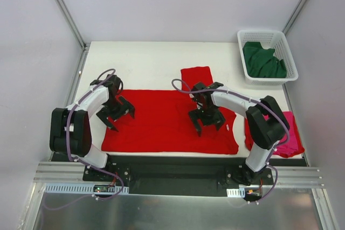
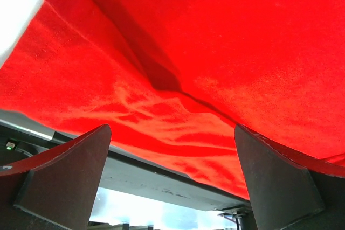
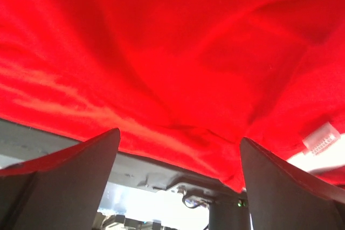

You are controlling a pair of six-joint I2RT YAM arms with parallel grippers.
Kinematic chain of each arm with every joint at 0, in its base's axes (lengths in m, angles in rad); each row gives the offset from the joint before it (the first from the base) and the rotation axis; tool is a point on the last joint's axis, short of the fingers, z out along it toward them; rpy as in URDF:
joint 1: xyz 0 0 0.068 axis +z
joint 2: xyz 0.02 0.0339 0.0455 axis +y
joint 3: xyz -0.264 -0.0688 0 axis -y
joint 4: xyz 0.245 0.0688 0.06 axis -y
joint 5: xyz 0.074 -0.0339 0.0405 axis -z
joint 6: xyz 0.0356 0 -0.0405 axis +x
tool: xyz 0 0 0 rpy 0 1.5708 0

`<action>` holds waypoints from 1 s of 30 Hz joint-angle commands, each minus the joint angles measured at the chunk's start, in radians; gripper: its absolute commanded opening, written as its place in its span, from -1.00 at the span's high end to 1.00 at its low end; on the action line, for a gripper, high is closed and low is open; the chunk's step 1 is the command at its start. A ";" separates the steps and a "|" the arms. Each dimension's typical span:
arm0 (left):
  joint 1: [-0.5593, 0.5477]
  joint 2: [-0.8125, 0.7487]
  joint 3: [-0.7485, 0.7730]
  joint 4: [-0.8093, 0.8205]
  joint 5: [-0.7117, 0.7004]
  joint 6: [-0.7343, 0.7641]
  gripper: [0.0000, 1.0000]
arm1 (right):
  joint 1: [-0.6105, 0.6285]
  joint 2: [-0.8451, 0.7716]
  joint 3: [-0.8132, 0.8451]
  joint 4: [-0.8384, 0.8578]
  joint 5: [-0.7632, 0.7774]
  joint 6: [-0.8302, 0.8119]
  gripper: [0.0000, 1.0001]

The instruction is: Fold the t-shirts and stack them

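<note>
Both claws stand wide open and hold nothing: the left claw [image 1: 122,118] hangs over the 9 o'clock part of the red shirt [image 1: 161,119], and the right claw [image 1: 208,126] over the part toward 3 o'clock. In each wrist view red cloth and the table's dark edge show between the dark fingers [image 2: 70,176], with nothing clamped; whether the tips touch the cloth I cannot tell. The red shirt lies spread flat across the near half of the table [image 1: 151,60], from about 8 o'clock to 5 o'clock, and one sleeve [image 1: 195,75] points to 12 o'clock. I think it is laid out this way so that it can be folded, and that the claws are placed one on each half to pinch it on two sides together. A small white label [image 3: 322,137] shows at the shirt's edge beside the right claw. The green shirt [image 1: 263,60] sits bunched in the white basket [image 1: 261,32] at 1 o'clock, probably waiting for its turn. The pink shirt [image 1: 291,136] lies at 4 o'clock, partly hidden behind the right arm, apart from the working space. A stack is begun there, with the pink shirt on top of another red one.
</note>
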 commanded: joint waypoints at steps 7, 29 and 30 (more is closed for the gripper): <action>-0.011 0.075 -0.058 0.064 -0.036 0.020 -0.99 | -0.005 0.091 0.055 0.022 -0.043 0.003 -0.92; -0.014 0.044 -0.176 0.156 0.004 0.083 -0.99 | -0.005 0.063 -0.063 0.026 -0.101 0.009 -0.92; -0.014 0.043 -0.164 0.141 -0.005 0.092 -0.99 | -0.003 0.062 -0.063 0.025 -0.099 0.010 -0.92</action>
